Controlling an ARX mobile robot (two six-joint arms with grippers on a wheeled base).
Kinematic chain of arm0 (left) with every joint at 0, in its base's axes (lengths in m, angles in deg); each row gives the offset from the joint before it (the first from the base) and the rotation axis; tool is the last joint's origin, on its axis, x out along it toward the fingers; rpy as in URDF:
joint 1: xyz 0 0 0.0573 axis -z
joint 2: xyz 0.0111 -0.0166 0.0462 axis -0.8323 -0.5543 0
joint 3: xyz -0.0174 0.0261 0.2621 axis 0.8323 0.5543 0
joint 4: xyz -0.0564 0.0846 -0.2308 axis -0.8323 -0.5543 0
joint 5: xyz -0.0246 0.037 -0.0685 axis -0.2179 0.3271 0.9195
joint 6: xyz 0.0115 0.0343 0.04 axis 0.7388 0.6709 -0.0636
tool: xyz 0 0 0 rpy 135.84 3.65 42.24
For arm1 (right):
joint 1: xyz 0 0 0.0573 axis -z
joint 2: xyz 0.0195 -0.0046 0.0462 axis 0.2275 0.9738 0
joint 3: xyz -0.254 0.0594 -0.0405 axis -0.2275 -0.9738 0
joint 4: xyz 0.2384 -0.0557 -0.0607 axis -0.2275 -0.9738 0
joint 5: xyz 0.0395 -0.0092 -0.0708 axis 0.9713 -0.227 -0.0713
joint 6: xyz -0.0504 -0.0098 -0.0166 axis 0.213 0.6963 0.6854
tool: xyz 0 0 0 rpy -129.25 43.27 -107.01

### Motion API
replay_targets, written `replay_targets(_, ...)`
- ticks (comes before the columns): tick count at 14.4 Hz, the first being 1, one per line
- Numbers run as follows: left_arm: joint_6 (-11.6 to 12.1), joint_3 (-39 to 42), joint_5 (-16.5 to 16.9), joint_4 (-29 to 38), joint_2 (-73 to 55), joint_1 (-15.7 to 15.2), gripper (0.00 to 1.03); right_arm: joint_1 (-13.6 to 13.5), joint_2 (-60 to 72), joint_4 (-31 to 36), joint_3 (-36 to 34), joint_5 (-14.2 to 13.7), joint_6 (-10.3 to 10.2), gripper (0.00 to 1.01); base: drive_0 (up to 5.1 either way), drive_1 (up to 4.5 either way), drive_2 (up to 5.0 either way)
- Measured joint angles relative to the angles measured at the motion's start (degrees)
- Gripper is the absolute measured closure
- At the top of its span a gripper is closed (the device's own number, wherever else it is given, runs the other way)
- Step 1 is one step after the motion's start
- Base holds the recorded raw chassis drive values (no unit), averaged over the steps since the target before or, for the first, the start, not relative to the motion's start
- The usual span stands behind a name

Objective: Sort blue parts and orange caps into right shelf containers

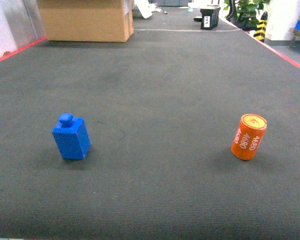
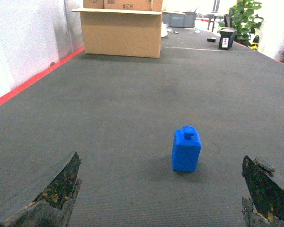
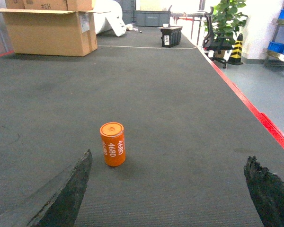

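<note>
A blue part (image 1: 71,137), a block with a round knob on top, stands upright on the dark grey mat at the left; it also shows in the left wrist view (image 2: 186,150). My left gripper (image 2: 161,156) is open and empty, short of the part, which stands right of the midline. An orange cap (image 1: 249,136), a cylinder printed 4680, stands at the right. My right gripper (image 3: 169,155) is open and empty, with the orange cap (image 3: 112,144) ahead near its left finger (image 3: 66,194). Blue containers (image 3: 280,46) sit on a metal shelf (image 3: 274,54) far right. Neither gripper appears in the head view.
A large cardboard box (image 1: 85,20) stands at the far left of the mat. A black box (image 1: 209,18) sits at the far end. Red tape (image 1: 285,52) marks the mat's right edge and red tape (image 2: 33,78) its left. A potted plant (image 3: 226,21) stands beyond.
</note>
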Motion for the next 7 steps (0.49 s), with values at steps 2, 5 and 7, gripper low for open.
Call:
replay_targets(2,0.0,0.0,0.0,0.0,0.0,0.0,0.05,0.0,0.0,0.0,0.0,0.0,0.0,0.03,0.0,0.00,0.0)
replay_targets(5,0.0,0.0,0.0,0.0,0.0,0.0,0.05,0.0,0.0,0.0,0.0,0.0,0.0,0.03,0.0,0.00,0.0)
replay_targets(7,0.0,0.0,0.0,0.0,0.0,0.0,0.05,0.0,0.0,0.0,0.0,0.0,0.0,0.03,0.0,0.00,0.0)
